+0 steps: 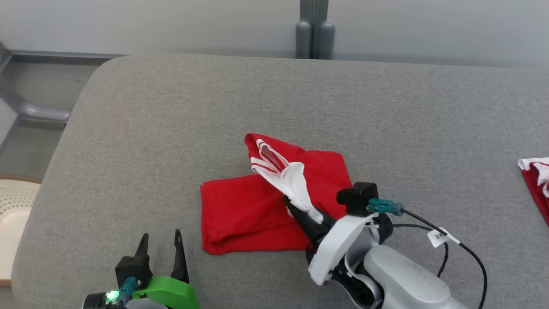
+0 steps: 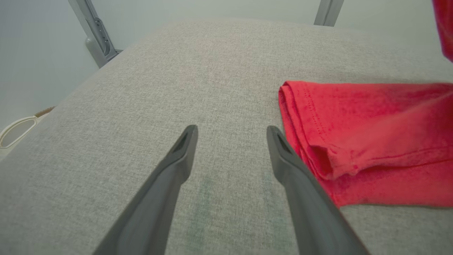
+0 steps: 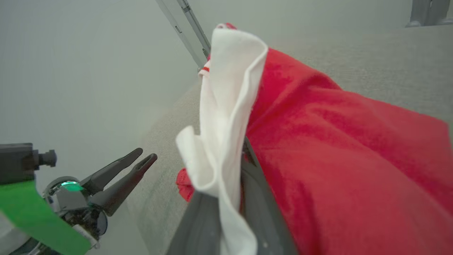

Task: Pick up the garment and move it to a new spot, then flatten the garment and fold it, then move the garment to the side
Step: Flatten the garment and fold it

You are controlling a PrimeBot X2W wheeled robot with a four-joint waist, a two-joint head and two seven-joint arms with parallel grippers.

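A red knit garment (image 1: 240,214) w/ white striped trim is seen near the ctr of the wide grey woven-fabric cushion (image 1: 171,128). It is partly folded: a flat doubled layer is spread toward the left, w/ its folded corner turned to the near-left. The white-trimmed part is raised off the rest and is pinched by the right gripper (image 1: 288,201). Its dark fingers are clamped tight on that white cloth (in the right wrist view the cloth is draped over the fingers, so the tips are hidden). The remaining red fabric is laid on the cushion behind and beside the fingers.

The left gripper (image 1: 161,235) is held low at the near-left, apart from the garment, jaws spread w/ nothing btwn them. In the left wrist view one finger (image 2: 283,156) is seen just beside the garment's folded corner; contact can't be told.

A second red-and-white cloth (image 1: 536,184) is cut off by the right edge, well apart. A cream perforated object (image 1: 13,206) is seen past the cushion's left side, and two grey metal posts (image 1: 315,36) at its far edge.
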